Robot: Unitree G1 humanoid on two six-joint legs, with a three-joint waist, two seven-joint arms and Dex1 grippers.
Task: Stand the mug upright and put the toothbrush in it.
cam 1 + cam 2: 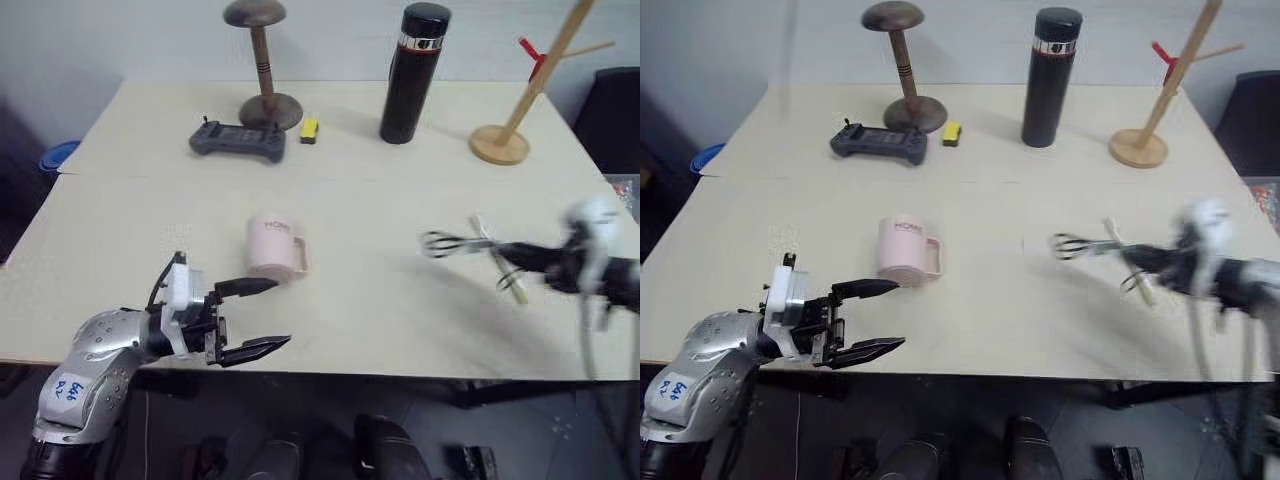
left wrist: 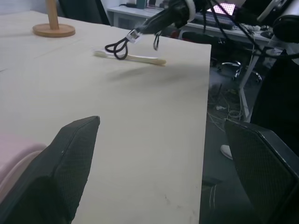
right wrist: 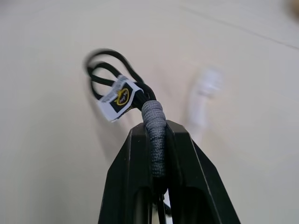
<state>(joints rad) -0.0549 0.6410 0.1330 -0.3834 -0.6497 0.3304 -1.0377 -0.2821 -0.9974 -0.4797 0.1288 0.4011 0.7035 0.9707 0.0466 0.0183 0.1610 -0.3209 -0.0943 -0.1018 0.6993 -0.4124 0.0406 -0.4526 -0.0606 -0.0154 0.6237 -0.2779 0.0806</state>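
Laboratory or office workspace: pale table with a handheld controller, desks, an office-chair base and floor cables behind.

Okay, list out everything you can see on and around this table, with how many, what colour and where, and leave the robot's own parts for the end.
mug: one, pale pink, lying on its side near the table's middle, handle toward the robot's right
toothbrush: one, white, lying flat on the table's right part, under the cable loops
cable: one, black, looped, with a white tag, pinched in the right gripper
flask: one, black with a silver band, standing at the back
controller: one, dark grey, back left
round-topped stand: one, brown wood, behind the controller
small block: one, yellow, beside the stand's base
branched stand: one, pale wood with a red clip, back right
table: one, light beige
left gripper: black fingers, open, near the mug
right gripper: black fingers, shut on the cable
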